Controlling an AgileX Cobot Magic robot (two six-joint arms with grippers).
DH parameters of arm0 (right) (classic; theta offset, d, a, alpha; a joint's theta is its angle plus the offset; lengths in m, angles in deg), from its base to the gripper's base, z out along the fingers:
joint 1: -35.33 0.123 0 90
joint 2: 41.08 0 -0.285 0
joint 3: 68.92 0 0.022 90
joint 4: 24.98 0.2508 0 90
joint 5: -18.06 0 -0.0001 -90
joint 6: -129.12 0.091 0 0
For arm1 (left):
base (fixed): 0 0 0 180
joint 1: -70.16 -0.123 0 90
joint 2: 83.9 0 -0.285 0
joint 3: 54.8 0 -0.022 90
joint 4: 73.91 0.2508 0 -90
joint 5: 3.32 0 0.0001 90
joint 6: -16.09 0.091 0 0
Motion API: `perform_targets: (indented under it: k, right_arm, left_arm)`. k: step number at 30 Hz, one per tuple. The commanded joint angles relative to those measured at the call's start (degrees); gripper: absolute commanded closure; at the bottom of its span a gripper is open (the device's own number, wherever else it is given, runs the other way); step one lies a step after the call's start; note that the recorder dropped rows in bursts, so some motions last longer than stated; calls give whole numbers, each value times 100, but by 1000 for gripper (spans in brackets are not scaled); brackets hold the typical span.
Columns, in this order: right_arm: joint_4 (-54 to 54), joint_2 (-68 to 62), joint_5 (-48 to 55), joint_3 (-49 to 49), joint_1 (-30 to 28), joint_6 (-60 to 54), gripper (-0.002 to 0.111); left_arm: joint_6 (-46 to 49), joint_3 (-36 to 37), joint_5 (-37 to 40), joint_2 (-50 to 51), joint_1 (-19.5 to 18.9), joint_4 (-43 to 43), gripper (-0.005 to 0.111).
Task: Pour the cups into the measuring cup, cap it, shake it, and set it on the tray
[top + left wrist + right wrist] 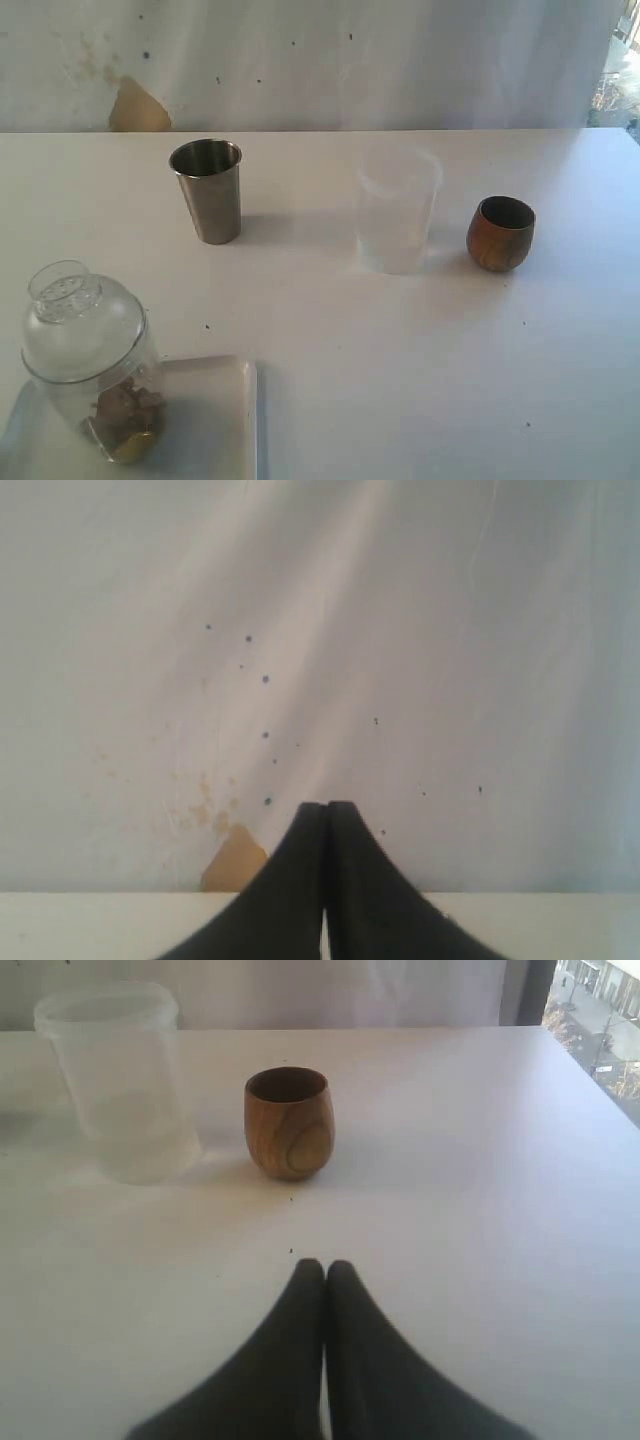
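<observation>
Exterior view first: the measuring cup [95, 385] is sitting at eight o'clock in the frame, on the tray [220, 420]. It is wearing the cap [75, 315] and holding brown clumps at its bottom. The steel tumbler [207, 190] is standing at ten o'clock and the wooden cup [500, 233] at three. A frosted cup [398, 210] is sitting between them on the desk [400, 380], and all three are well apart from the tray. No arm is showing here.

Left wrist view: the left tool [327, 805] is showing its fingers pressed together, gripping nothing. It is pointing at a speckled wall [400, 630] with a tan stain [235, 860].

Right wrist view: the right tool [325, 1265] is likewise pressed together and empty. The wooden cup [288, 1122] is standing ahead of it, with the frosted cup [120, 1080] just beside that.

The job is looking finished, I'd say. The danger now is the measuring cup, which is standing upright on the tray. A brush from an arm could be tipping it, and whether the cap is seated tight I cannot tell.
</observation>
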State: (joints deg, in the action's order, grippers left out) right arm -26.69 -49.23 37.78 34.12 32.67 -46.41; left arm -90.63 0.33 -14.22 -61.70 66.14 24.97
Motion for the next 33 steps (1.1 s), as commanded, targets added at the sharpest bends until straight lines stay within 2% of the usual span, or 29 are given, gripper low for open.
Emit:
perform_targets:
  k: [1,25,29,33]
  right_arm:
    - [-21,37,-18,-26,31,27,108]
    - [-21,37,-18,-26,31,27,108]
    - [-21,37,-18,-26,31,27,108]
    - [-21,37,-18,-26,31,27,108]
  left_arm:
    - [73,-39,157,-210,8,107,107]
    - [73,-39,146,-244,8,107,107]
    - [73,244,195,-244,8,107,107]
    - [73,847,195,-244,8,107,107]
